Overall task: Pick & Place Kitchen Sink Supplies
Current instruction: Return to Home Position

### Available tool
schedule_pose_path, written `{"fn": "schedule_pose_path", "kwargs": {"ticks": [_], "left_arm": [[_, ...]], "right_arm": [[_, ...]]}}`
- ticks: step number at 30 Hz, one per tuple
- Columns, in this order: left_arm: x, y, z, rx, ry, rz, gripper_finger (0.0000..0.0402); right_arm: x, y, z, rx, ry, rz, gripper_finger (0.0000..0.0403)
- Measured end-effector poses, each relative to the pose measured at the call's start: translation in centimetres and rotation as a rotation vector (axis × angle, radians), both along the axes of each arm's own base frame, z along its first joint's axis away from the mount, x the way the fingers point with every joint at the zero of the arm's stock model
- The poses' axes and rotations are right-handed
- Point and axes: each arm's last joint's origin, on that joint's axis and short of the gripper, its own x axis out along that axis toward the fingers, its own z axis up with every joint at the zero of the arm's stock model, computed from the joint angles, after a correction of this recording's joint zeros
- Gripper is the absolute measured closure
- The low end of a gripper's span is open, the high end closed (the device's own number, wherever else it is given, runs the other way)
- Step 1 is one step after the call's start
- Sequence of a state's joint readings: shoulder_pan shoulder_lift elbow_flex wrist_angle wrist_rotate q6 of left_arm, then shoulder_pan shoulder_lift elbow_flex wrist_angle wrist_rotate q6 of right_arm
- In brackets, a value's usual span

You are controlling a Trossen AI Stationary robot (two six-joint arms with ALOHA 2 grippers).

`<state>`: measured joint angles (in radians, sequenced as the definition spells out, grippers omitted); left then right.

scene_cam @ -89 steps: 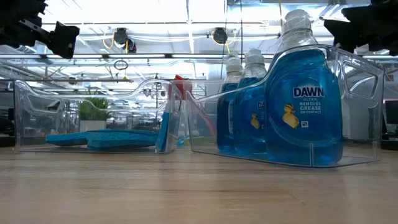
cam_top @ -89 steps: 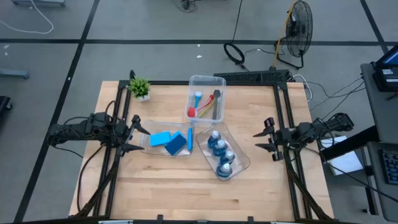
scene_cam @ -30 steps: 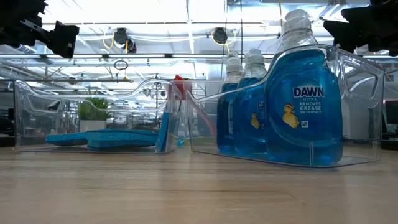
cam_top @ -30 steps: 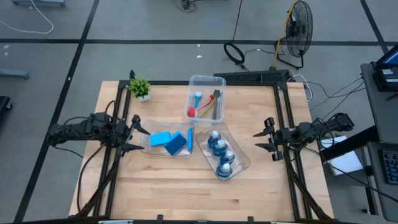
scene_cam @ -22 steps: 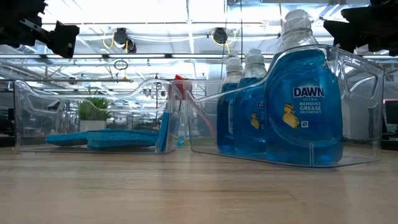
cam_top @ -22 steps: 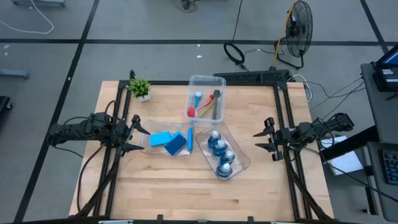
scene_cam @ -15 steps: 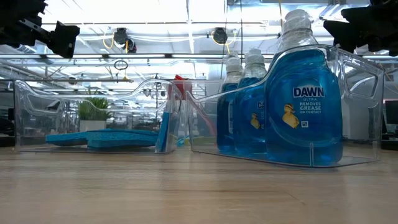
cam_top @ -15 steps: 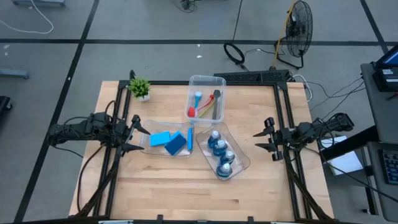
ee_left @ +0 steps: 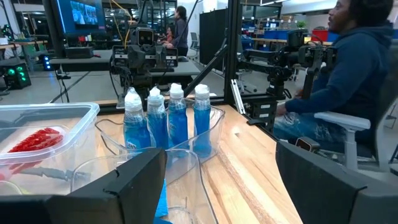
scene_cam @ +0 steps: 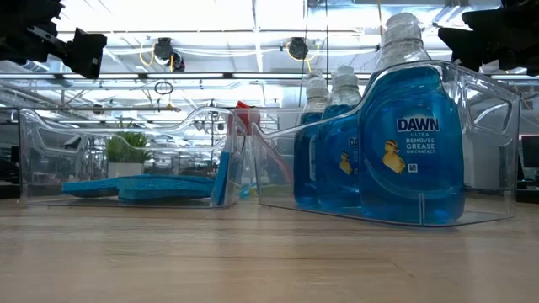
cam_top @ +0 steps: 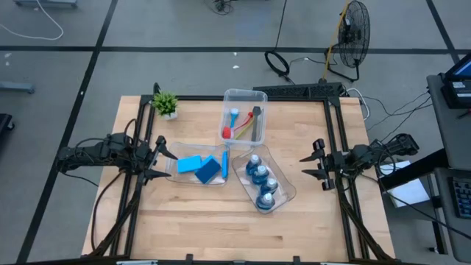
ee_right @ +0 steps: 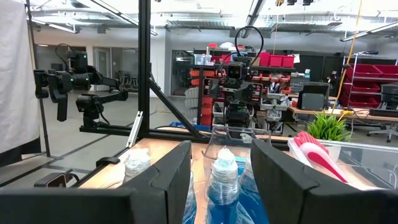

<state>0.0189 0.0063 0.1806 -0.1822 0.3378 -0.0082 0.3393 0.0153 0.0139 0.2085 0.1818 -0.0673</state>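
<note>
Several blue-liquid bottles with white caps stand upright in a clear bin at the table's middle right. Left of them, flat blue sponges lie in a second clear bin, one of them on edge. Long-handled brushes (red, light-blue, dark-grey, yellow-green) lie in a third bin toward the far edge. My left gripper hovers open at the table's left side, pointing level at the sponge bin. My right gripper hovers open at the right side, pointing at the bottle bin. Neither has anything between its fingers.
A small potted plant stands at the far left corner. Black frame posts run along the table's left and right sides. A person sits beyond the right side. Bare wood lies along the near edge.
</note>
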Motion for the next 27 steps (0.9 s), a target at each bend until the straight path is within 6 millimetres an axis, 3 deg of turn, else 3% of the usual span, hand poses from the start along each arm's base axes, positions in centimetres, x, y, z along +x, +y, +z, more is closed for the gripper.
{"fn": "schedule_pose_path", "kwargs": {"ticks": [14,27], "left_arm": [[0.00,0.00,0.00,0.000,0.000,0.000,0.0076],[0.00,0.00,0.00,0.000,0.000,0.000,0.0096]], "right_arm": [[0.00,0.00,0.00,0.000,0.000,0.000,0.0248],[0.00,0.00,0.00,0.000,0.000,0.000,0.0248]]}}
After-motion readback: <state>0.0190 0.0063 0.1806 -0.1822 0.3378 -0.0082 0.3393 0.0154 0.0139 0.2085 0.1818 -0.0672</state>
